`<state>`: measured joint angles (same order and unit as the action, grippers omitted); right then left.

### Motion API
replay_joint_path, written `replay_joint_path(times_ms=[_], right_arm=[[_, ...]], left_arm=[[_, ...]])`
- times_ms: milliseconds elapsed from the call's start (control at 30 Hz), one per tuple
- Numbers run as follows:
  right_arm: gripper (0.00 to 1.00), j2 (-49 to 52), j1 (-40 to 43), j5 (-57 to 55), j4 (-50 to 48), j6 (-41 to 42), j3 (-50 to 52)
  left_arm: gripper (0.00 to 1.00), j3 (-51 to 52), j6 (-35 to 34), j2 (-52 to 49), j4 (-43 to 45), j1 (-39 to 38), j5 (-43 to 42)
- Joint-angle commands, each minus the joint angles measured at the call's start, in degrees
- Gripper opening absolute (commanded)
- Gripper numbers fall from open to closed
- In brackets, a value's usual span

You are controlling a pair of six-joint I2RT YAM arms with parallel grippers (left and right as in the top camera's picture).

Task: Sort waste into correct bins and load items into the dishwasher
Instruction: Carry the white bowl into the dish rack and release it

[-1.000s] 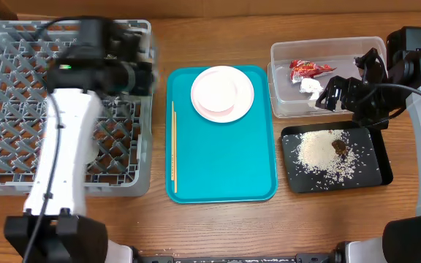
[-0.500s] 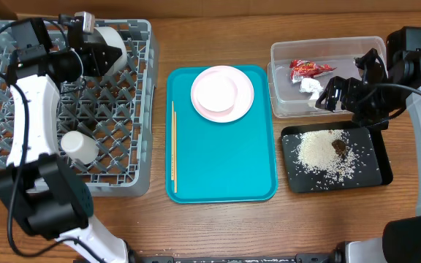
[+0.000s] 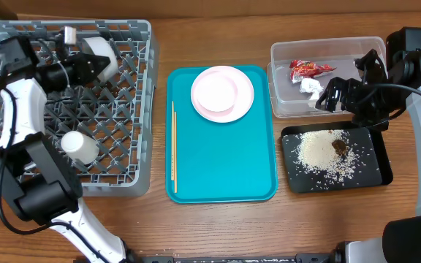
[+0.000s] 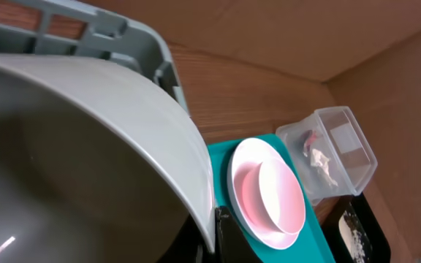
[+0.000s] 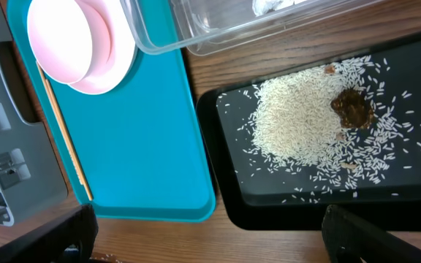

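Note:
My left gripper (image 3: pixel 85 64) reaches over the far side of the grey dish rack (image 3: pixel 20 175) and is shut on the rim of a white bowl (image 3: pixel 99 50). In the left wrist view that bowl (image 4: pixel 86 146) fills the left half, its thin rim pinched at the black fingertips (image 4: pixel 225 232). A white cup (image 3: pixel 77 146) lies in the rack. The white plate (image 3: pixel 245 95) with a pink bowl (image 3: pixel 216 91) sits on the teal tray (image 3: pixel 225 168), beside the chopsticks (image 3: pixel 173 146). My right gripper (image 3: pixel 327 98) hangs open and empty by the clear tub (image 3: pixel 327 47).
The clear tub holds a red wrapper (image 3: pixel 309 68) and a white tissue (image 3: pixel 311 86). The black tray (image 5: pixel 283 204) carries spilled rice (image 5: pixel 298 120) and a brown scrap (image 5: pixel 353 108). The rack's walls stand below my left arm. Bare wood runs along the table's front.
My left arm has swung back and to the left over the rack's far side with the white bowl held. The cup in the rack has come into sight. The right arm has not moved.

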<state>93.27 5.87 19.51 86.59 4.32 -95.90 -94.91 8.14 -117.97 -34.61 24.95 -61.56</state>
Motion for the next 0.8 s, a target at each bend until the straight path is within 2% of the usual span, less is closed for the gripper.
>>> replay_joint_path(times_ms=[0, 233, 467, 600, 767], right_arm=[[1.00, -0.81, -0.11, 0.02, 0.13, 0.15, -1.51], [0.99, -0.81, -0.11, 0.02, 0.48, 0.15, -1.51], [0.99, -0.81, -0.11, 0.04, 0.59, 0.17, -1.51], [0.98, -0.81, -0.11, 0.04, 1.16, 0.17, -1.51], [0.96, -0.81, -0.11, 0.04, 1.51, 0.20, -1.51]], left_arm=[[0.06, -0.55, 1.18, -1.75, -0.87, 1.16, -0.04], [0.10, -0.50, 2.19, -1.75, -1.77, 2.21, 0.02], [0.07, -0.50, 2.99, -1.75, 0.26, 2.45, -2.29], [0.04, -0.50, 2.93, -1.75, 3.76, 2.40, -7.19], [0.04, -0.50, 2.34, -1.77, 4.66, 2.38, -6.38]])
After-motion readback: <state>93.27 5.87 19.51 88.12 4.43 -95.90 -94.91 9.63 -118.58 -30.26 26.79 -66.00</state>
